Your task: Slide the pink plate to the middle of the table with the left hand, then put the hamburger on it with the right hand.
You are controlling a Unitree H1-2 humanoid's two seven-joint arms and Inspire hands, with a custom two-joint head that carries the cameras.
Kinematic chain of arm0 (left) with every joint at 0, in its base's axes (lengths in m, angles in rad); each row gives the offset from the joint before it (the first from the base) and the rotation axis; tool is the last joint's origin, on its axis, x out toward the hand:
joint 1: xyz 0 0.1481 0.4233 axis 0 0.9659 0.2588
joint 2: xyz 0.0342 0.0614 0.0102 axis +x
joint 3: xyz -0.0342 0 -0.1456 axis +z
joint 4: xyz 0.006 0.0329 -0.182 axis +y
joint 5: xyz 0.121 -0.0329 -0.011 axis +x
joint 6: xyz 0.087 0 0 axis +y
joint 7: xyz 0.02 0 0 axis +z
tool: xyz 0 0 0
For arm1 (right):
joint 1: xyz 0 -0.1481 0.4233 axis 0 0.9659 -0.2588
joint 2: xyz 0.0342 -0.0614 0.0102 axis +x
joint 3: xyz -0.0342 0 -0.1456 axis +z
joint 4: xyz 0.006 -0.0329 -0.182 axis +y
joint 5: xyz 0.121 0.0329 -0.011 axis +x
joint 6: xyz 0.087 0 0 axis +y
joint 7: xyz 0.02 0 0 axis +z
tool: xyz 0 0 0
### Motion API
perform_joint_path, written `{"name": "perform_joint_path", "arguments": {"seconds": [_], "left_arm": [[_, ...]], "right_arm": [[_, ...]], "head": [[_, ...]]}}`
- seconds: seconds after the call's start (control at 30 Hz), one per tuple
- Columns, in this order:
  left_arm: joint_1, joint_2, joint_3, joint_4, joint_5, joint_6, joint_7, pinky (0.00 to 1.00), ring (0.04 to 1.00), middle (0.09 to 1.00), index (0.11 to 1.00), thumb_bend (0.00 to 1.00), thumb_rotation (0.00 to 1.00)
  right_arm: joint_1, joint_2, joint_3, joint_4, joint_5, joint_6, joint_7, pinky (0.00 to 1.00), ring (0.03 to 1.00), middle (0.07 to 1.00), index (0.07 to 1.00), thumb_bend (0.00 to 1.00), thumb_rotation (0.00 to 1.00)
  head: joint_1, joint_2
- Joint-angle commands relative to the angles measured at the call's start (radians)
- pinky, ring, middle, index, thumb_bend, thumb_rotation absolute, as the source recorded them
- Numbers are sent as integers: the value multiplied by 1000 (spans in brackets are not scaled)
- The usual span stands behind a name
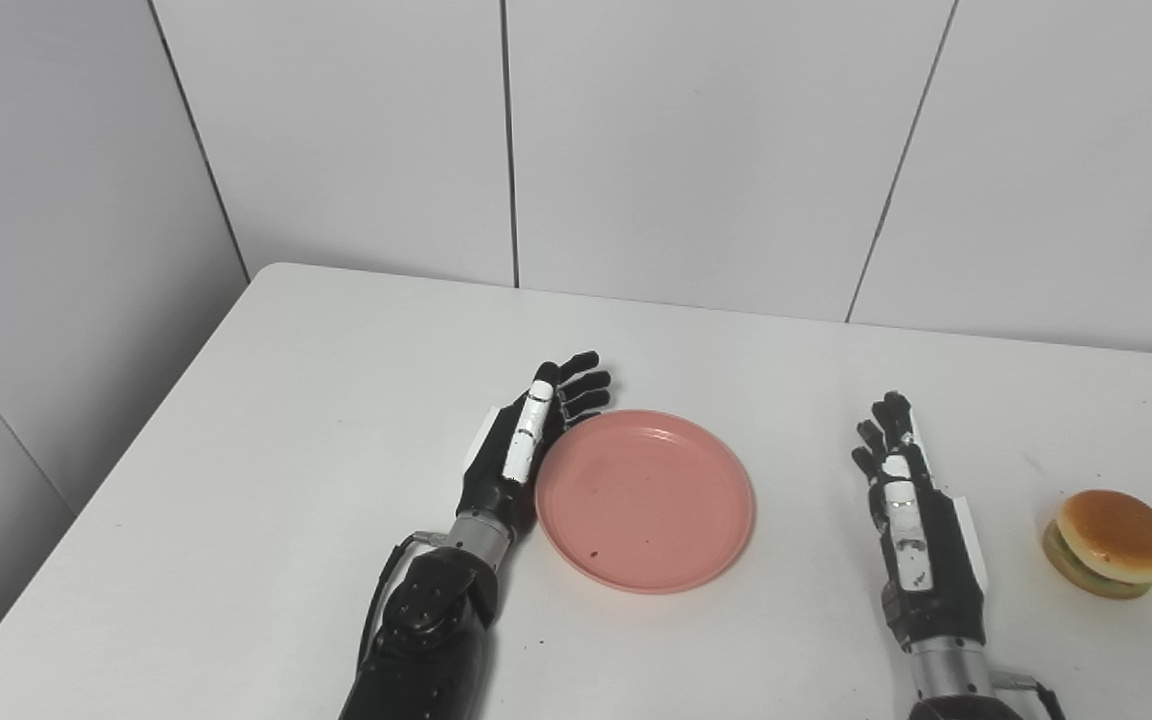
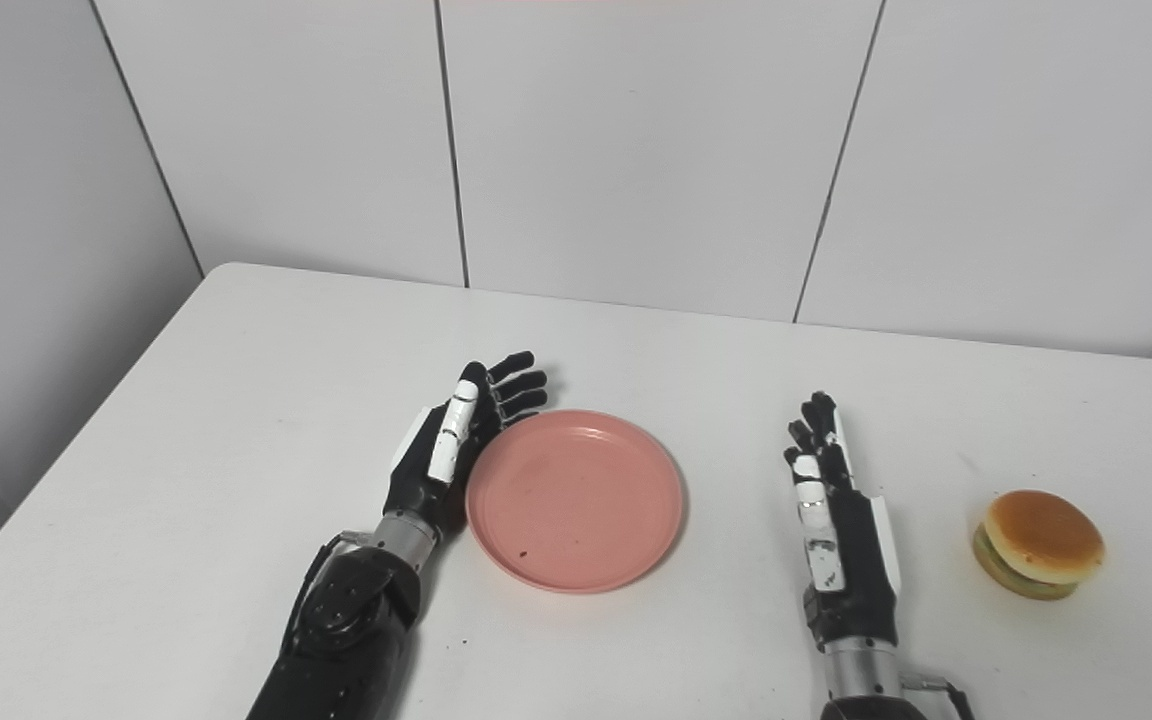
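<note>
On the white worktop [image 1: 286,420], about midway between its left and right edges, sits the round pink plastic plate [image 1: 644,498]. Touching its left rim is the left hand [image 1: 526,440], fingers straight and spread, holding nothing. Farther right rests the right hand [image 1: 911,510], also spread and empty. Near the right edge, beside that hand but apart from it, sits the round toy hamburger with a tan bun [image 1: 1113,542].

On the white desk [image 2: 236,420] lay a round pink plastic plate [image 2: 576,498], near the middle. The black left hand [image 2: 456,440] stood on edge against the plate's left rim, fingers straight and holding nothing. The black right hand [image 2: 836,510] rested apart from the plate, fingers extended. A golden-bunned toy hamburger [image 2: 1039,543] sat beyond it, untouched.
</note>
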Motion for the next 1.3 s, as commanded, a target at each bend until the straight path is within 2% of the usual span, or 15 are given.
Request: {"name": "perform_joint_path", "arguments": {"seconds": [0.0, 0.13, 0.27, 0.43, 0.6, 0.8, 1.0, 1.27], "left_arm": [[40, -16, -8, 22, -9, 26, -6, 819, 825, 811, 786, 582, 1000], [46, -18, -15, 11, -9, 38, -12, 818, 830, 817, 791, 584, 1000], [59, -23, -20, -24, -16, 72, -13, 824, 830, 815, 798, 579, 1000], [73, -21, -31, -49, -15, 84, -25, 831, 833, 821, 809, 566, 1000], [95, -14, -44, -54, -6, 74, -39, 842, 849, 839, 820, 580, 1000], [99, -22, -47, -28, -5, 56, -46, 838, 843, 833, 813, 584, 1000], [98, -35, -43, -6, -14, 20, -57, 825, 842, 837, 812, 586, 1000], [116, -51, -38, -28, -17, 42, -48, 838, 846, 837, 814, 585, 1000]], "right_arm": [[39, 21, 8, 28, 8, -21, -2, 995, 984, 1000, 999, 485, 941], [36, 28, 11, 36, 0, -34, -10, 980, 983, 1000, 997, 486, 935], [32, 41, 17, 34, -12, -32, -25, 988, 979, 999, 994, 500, 919], [25, 51, 21, 45, -27, -37, -40, 979, 974, 989, 989, 529, 914], [21, 54, 25, 43, -35, -31, -46, 984, 974, 989, 991, 539, 928], [22, 63, 27, 58, -37, -54, -57, 978, 963, 978, 979, 563, 867], [21, 65, 32, 60, -50, -53, -64, 960, 960, 977, 969, 547, 872], [14, 73, 39, 70, -70, -56, -82, 962, 961, 977, 965, 588, 870]], "head": [[1, 1], [-22, 1], [-75, 14], [-95, 17], [-112, 25], [-132, 23], [-146, 27], [-173, 19]]}}
